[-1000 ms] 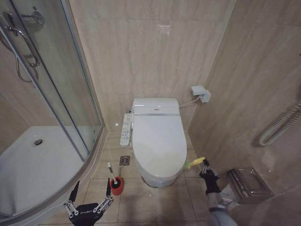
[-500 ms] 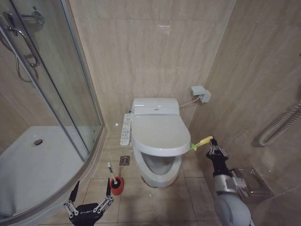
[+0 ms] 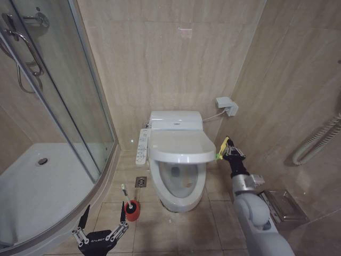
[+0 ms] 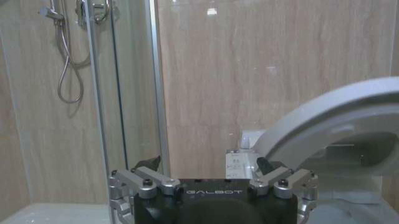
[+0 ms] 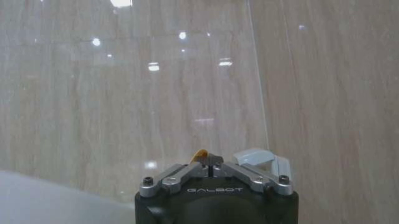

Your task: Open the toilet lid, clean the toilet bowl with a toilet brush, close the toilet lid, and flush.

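Right tool (image 3: 228, 150) is clamped shut on the yellow-green band (image 3: 222, 147) tied at the edge of the toilet lid (image 3: 181, 148), on the lid's right side. Pinching the band rather than the smooth plastic looks like the point: the band gives a soft pull tab, so the lid can be lifted without the fingers slipping. Right wrist view backs this up: fingers (image 5: 187, 171) are pressed together with a yellow scrap at their tips. Lid is part raised, hinged at the bidet-seat unit (image 3: 176, 121) behind the bowl, front edge up off the seat, so the toilet bowl (image 3: 178, 178) shows open beneath it. Judging by that, lid opening is underway, not finished.

Right arm reaches forward and up from low right of the bowl, forearm steep, wrist bent toward the lid edge, tool just beside the lid's right rim.

Left tool (image 3: 101, 226) hangs low, in front of and left of the bowl, fingers spread wide, holding nothing, idle. Toilet brush (image 3: 128, 198) stands in its red holder (image 3: 132, 210) on the floor just left of the bowl's pedestal, near the left tool, untouched. Remote panel (image 3: 143, 147) sits at the bowl's left side.
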Controlling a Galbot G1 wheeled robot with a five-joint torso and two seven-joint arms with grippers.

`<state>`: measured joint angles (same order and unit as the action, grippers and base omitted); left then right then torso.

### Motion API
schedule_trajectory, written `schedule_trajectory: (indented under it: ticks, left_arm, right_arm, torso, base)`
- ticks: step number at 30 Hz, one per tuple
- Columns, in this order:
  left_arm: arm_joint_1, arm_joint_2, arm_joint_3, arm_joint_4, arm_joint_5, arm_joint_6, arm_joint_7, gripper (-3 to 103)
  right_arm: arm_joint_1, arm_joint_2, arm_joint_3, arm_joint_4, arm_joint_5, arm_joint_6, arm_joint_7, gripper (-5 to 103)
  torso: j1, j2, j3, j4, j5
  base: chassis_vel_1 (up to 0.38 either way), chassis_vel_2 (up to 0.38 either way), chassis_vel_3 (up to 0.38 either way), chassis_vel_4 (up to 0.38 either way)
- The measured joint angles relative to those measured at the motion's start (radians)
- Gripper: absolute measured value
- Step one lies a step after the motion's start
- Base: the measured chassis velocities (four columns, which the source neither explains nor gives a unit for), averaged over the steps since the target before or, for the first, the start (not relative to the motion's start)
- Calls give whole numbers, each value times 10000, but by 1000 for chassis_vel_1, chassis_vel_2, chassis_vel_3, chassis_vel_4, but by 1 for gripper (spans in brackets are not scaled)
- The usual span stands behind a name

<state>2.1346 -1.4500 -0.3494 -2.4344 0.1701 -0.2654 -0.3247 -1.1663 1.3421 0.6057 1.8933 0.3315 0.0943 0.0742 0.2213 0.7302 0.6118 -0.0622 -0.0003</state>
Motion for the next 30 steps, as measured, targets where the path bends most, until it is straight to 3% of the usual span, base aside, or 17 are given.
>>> schedule_trajectory:
  ticks: [30]
  left_arm:
    - [0, 0, 0, 0, 0, 0, 0, 100]
  right_arm:
    - [3427, 327, -113, -2558, -294, -244, -260, 0]
  torso:
    - [1, -1, 1, 9, 3]
  base:
    - [0, 0, 0, 0]
